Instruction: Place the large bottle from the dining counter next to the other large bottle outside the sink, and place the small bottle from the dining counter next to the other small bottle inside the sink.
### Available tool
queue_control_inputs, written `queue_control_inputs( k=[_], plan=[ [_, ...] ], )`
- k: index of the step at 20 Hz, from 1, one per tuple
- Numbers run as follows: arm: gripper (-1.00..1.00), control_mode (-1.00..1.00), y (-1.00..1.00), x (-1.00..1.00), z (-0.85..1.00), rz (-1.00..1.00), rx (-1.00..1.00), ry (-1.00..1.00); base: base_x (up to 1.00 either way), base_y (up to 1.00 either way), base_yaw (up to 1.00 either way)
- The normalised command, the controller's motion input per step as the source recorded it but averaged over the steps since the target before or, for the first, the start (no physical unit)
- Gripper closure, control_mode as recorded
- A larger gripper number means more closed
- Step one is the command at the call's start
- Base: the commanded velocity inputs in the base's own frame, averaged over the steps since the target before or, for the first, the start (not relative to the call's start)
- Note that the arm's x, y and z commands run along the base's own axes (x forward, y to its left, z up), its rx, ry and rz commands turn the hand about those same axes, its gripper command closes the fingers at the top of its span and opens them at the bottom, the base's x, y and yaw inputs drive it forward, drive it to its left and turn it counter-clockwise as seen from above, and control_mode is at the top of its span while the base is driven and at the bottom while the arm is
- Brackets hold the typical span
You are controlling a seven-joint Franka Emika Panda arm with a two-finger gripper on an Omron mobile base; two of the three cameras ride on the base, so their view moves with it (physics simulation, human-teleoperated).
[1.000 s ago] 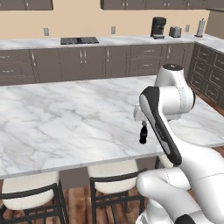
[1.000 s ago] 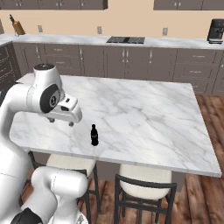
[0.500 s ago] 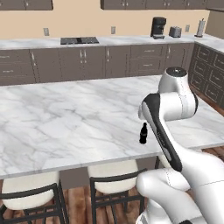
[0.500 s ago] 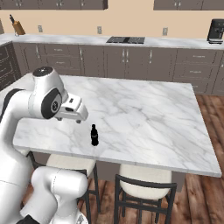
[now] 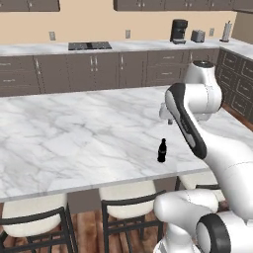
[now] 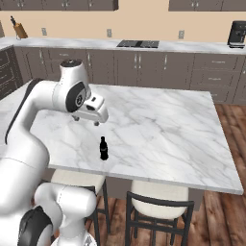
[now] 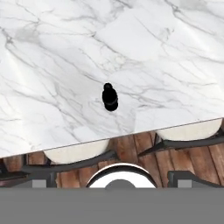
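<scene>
A small dark bottle [image 5: 161,150] stands upright on the marble worktop [image 5: 74,133], close to its near edge and just above the stools [image 6: 161,204]. In the hand view it sits a little above centre, with the worktop's edge running below it toward six o'clock. The claw [image 6: 97,117] hangs above the worktop, up and toward eleven o'clock of the bottle in the right base view, well clear of it and holding nothing. Its jaws stand wide apart, as far as I can judge, for they are small from where I look.

The bottle looks light, stiff and smooth, probably glass or hard plastic (so it may slip in a loose pinch). It is narrow at the neck and fuller in the body, and tall for its footing, so a nudge from one finger could tip it. I would take it around the body, just below the shoulder, with both fingers arriving together.

Hard to make out: any label or cap detail, since the bottle reads as a plain black shape. Whether this is the large or the small bottle I cannot tell, having nothing beside it to compare.
</scene>
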Motion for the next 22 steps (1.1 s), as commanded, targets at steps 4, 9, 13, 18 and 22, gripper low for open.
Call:
queue_control_inputs(
  k=[4,9,13,18,22],
  plan=[
    [-1.00,-1.00,0.00,0.61,-0.04,-0.03,0.00,0.03,0.00,0.00,0.00],
    [-1.00,-1.00,-0.09,0.47,-0.23,-0.07,-0.01,0.00,0.00,0.00,0.00],
    [-1.00,-1.00,-0.16,0.03,-0.35,-0.12,0.00,-0.04,0.00,0.00,0.00],
    [-1.00,-1.00,-0.08,0.00,-0.28,-0.09,0.00,-0.15,0.00,0.00,0.00],
    [-1.00,-1.00,0.00,0.00,-0.02,-0.12,0.00,-0.15,0.00,0.00,0.00]
  ],
)
